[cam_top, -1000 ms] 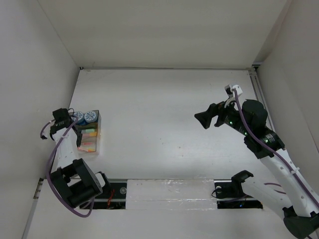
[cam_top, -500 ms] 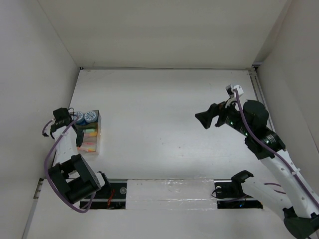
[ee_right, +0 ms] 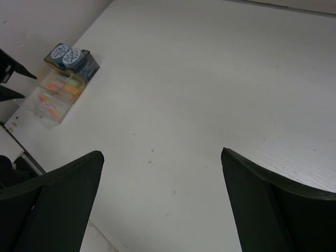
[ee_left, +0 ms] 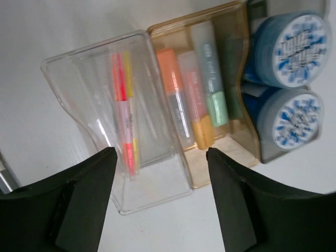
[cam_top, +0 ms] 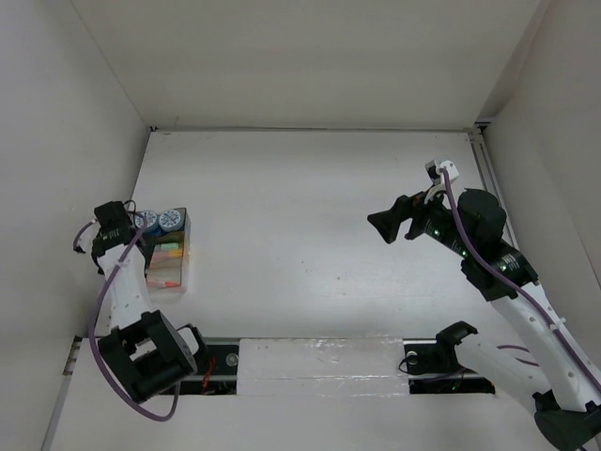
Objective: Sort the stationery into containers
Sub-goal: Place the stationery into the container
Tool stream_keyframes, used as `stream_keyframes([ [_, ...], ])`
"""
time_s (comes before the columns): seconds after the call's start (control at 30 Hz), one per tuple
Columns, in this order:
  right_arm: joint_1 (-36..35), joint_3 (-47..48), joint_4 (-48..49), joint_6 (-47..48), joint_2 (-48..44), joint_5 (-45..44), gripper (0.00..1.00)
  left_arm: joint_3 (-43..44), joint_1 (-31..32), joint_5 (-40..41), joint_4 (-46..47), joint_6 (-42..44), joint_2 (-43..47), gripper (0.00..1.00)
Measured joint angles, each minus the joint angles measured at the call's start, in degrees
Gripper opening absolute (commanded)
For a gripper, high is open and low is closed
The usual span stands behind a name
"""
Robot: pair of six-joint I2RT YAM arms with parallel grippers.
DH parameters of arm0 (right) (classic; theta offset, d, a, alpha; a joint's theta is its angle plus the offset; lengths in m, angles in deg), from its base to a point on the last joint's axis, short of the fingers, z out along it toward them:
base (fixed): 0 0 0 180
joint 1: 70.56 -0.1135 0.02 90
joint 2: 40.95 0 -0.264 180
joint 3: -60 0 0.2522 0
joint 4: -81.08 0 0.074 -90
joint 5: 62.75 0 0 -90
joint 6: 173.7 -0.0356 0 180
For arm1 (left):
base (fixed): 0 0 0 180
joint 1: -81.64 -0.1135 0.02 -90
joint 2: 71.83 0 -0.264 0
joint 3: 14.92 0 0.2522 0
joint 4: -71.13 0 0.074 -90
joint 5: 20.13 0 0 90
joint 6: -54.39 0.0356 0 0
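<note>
Stationery tray (ee_left: 157, 186) fills the view from my left wrist camera. It sits on the white counter (cam_top: 329, 216) close to the counter's left edge, and it is divided into three parts. The clear part at one end holds thin pens (ee_left: 125, 113) in orange-red, yellow and pink, lying together lengthwise. The tan middle part holds three stubby highlighters packed side by side: an orange highlighter (ee_left: 169, 73), a pale pink highlighter (ee_left: 190, 84) with a yellow-orange end, and a green-grey highlighter (ee_left: 211, 63). The darker-tinted part at the other end holds two round cylinders standing on end, with their blue-and-white patterned tops facing up. The first cylinder (ee_left: 299, 47) is just beside the second cylinder (ee_left: 289, 121). My left tool (ee_left: 161, 153) hovers above the tray with its fingers spread, and I see nothing pinched between them. My right tool (ee_right: 161, 154) is well apart from the tray, over the right side of the counter. Its fingers are spread wide and hold nothing. From the right wrist camera the tray shows only as a small shape far off near the side wall.
</note>
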Motion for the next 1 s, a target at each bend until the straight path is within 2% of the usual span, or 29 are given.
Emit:
stream_keyframes([
  [0.1, 0.0, 0.0, 0.0, 0.0, 0.0, 0.0, 1.00, 2.6, 0.0, -1.4, 0.0, 1.8, 3.3, 0.83],
  [0.17, 0.0, 0.0, 0.0, 0.0, 0.0, 0.0, 1.00, 5.1, 0.0, -3.1, 0.1, 3.7, 5.9, 1.00],
  [0.33, 0.0, 0.0, 0.0, 0.0, 0.1, -0.7, 1.00, 10.6, 0.0, -8.7, 1.2, 9.4, 12.4, 1.00],
  [0.53, -1.4, 2.9, -4.2, 0.0, 0.4, -7.1, 1.00, 10.5, 1.1, -21.2, 3.6, 16.1, 24.7, 1.00],
  [0.8, -9.5, 12.7, -13.1, 0.5, -1.9, -19.7, 1.00, 3.1, 1.9, -40.3, 9.0, 19.3, 46.1, 1.00],
  [0.9, -11.8, 14.7, -16.6, 1.0, -3.5, -23.1, 1.00, -0.4, 3.0, -47.3, 10.6, 19.5, 48.7, 1.00],
  [1.0, -13.3, 15.7, -19.7, 1.5, -5.6, -25.8, 1.00, -1.6, 6.8, -50.8, 9.9, 20.2, 48.1, 1.00],
])
